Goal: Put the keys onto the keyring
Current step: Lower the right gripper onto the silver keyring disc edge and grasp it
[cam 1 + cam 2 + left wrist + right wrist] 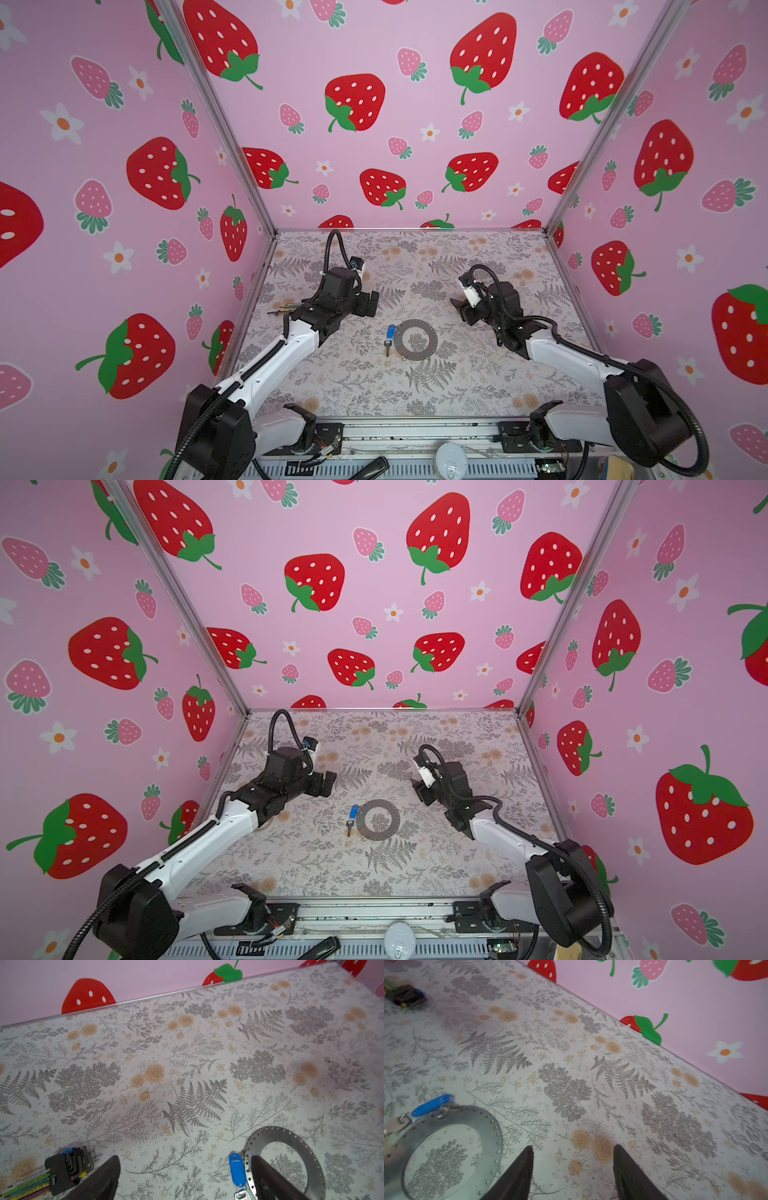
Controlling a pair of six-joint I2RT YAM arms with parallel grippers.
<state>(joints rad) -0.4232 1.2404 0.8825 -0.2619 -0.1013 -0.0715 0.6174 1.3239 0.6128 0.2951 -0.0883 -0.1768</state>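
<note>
- key [390, 332] flat mid-surface [332, 395], blue head touching keyring [432, 339] on its left rim
- long axis far-to-near, blade toward arm bases
- left claw [184, 1164] spread wide, empty; right claw [573, 1147] parted, empty
- key likely nearer the left claw

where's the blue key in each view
Top view: key mid-table, at the keyring's left edge.
Top view: key in the same spot.
Left wrist: key against the keyring's rim, across from the hex-key set.
Right wrist: key along the keyring's rim.
Shared landmark: the keyring.
</note>
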